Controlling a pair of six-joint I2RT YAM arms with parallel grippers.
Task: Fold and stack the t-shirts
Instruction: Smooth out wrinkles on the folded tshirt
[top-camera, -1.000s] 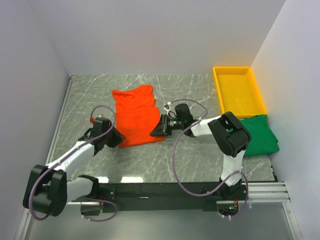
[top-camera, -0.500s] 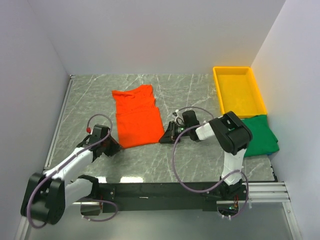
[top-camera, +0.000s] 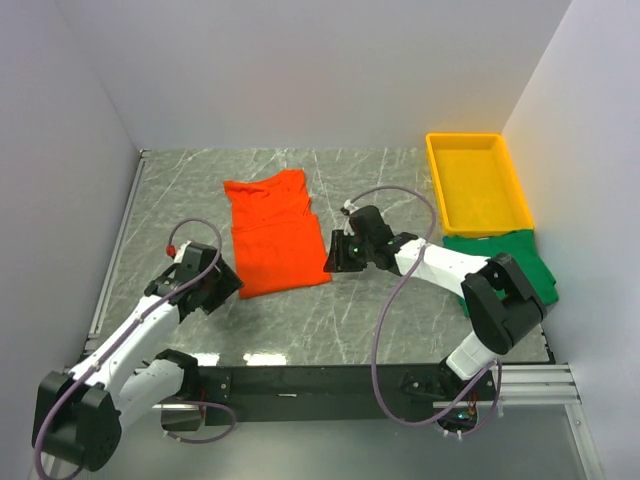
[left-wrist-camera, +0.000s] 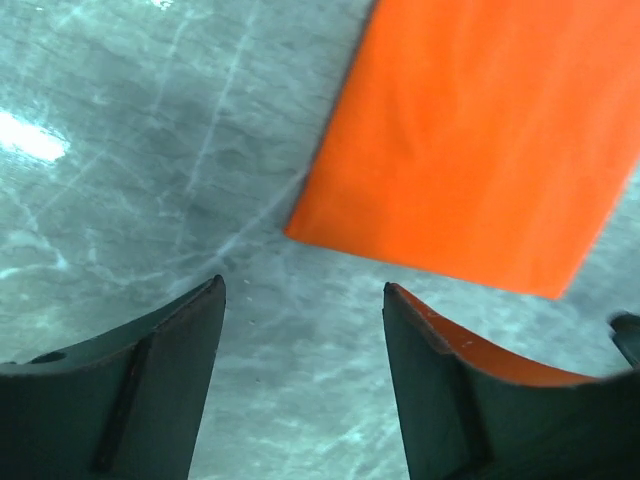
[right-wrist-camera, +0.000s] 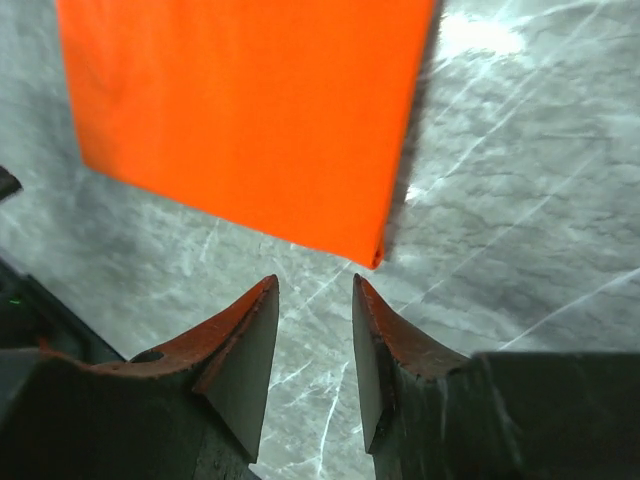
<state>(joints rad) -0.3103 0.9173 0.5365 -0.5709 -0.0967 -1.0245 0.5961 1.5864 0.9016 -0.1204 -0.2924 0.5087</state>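
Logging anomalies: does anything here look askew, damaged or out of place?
Nothing damaged or spilled. The orange shirt lies folded but slightly skewed on the table, its far edge uneven. The green shirt sits apart near the yellow tray, not yet stacked.

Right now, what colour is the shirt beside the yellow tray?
The shirt is dark green; top external view shows it best.

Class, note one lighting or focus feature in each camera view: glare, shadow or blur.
Top external: white glare patches near the front edge of the marble table. Left wrist: glare spot at the left edge; the near jaws look soft. Right wrist: glare top right; the orange-red t-shirt casts a dark shadow along its right edge.
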